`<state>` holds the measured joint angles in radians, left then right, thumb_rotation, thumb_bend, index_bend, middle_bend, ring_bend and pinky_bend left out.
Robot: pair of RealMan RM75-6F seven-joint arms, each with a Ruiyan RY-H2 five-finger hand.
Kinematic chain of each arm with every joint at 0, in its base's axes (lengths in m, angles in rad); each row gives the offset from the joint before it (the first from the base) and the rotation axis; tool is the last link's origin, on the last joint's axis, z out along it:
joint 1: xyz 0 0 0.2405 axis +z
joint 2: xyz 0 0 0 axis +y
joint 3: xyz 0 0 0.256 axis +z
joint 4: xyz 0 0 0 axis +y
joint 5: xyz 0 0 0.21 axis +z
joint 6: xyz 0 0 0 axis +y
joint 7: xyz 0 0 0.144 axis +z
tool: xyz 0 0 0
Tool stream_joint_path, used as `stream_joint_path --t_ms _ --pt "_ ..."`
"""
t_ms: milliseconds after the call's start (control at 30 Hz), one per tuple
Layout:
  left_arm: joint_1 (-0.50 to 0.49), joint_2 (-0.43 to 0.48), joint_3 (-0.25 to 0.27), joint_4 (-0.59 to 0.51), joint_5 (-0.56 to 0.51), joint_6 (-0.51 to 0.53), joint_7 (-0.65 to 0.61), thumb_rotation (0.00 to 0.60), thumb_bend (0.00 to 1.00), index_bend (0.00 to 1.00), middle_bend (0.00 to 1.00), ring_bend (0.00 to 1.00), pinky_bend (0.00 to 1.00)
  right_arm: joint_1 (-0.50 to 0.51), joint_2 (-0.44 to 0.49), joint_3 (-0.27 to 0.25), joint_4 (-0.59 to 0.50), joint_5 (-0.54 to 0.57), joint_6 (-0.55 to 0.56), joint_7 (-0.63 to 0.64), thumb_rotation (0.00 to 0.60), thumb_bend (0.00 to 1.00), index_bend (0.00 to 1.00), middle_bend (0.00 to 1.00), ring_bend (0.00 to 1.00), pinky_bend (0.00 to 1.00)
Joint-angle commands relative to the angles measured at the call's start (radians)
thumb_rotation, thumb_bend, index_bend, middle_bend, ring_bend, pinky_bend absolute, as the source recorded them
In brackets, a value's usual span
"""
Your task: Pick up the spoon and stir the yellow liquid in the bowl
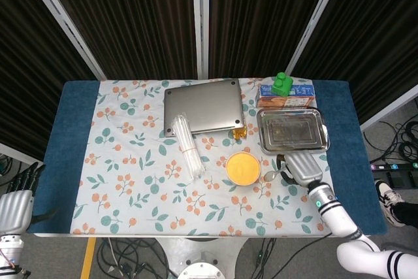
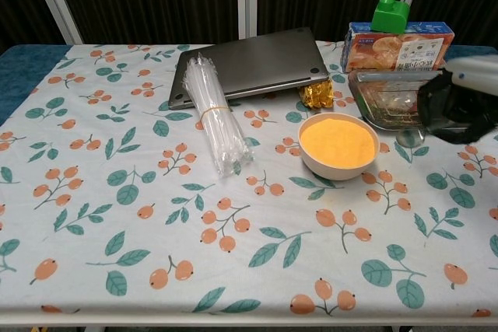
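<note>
1. Two cameras; head view first. Right hand (image 1: 299, 167), grey, sits just right of the round cream bowl of yellow liquid (image 1: 243, 167); its fingers are closed on the handle of the small metal spoon (image 1: 272, 176). Spoon bowl points left, just beside the bowl rim, not yet over the liquid.
2. Risk, as I judge it: the grip looks like a light pinch near the handle end, so the spoon could rotate or slip once it meets the liquid. A low sideways approach could knock the rim and slop liquid onto the floral tablecloth (image 1: 130, 161).
3. Left hand (image 1: 14, 207) rests off the table's left edge, low in frame. Fingers fully in view; holds nothing visible, spread uncertain.
4. Hard to read here: spoon handle hidden under the hand; spoon height above the cloth unclear.
5. Chest view. Right hand (image 2: 455, 106) hangs in front of the shiny steel tray (image 2: 373, 83), spoon (image 2: 408, 138) drooping below it, right of the bowl (image 2: 339, 145). Raised clear of the cloth, I think.
6. Risk: the tray edge is close behind; a backswing could clip it.
7. Hand is cut by the right frame edge; finger contact is in dark shadow. Left hand absent here.
</note>
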<state>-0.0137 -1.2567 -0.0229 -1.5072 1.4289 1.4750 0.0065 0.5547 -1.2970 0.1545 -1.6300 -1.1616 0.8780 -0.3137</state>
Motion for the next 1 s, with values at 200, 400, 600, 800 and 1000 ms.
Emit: stream_joint_path --t_ms 200,400,600,800,1000 --pt "0.007 0.001 0.001 -0.001 -0.010 -0.001 -0.001 0.600 0.05 0.13 0.12 0.10 0.13 0.183 -0.091 0.057 0.081 0.169 -0.131 -0.105 0.600 0.37 0.60 0.92 0.94 1.00" --pt "0.011 -0.002 0.002 0.007 -0.014 -0.001 -0.003 0.600 0.05 0.13 0.12 0.10 0.13 0.238 -0.154 0.031 0.115 0.229 -0.129 -0.162 0.600 0.37 0.58 0.92 0.94 1.00" --pt "0.010 -0.008 0.001 0.016 -0.014 -0.003 -0.004 0.600 0.05 0.13 0.12 0.10 0.13 0.259 -0.150 0.002 0.090 0.261 -0.108 -0.199 0.600 0.25 0.41 0.92 0.94 1.00" --pt "0.010 -0.012 -0.001 0.022 -0.007 0.001 -0.010 0.600 0.05 0.13 0.12 0.10 0.13 0.263 -0.117 -0.018 0.057 0.251 -0.073 -0.213 0.600 0.17 0.36 0.93 0.94 1.00" --pt "0.013 -0.014 0.001 0.024 -0.006 0.002 -0.014 0.600 0.05 0.13 0.12 0.10 0.13 0.258 -0.100 -0.039 0.039 0.254 -0.056 -0.205 0.600 0.18 0.41 0.93 0.94 1.00"
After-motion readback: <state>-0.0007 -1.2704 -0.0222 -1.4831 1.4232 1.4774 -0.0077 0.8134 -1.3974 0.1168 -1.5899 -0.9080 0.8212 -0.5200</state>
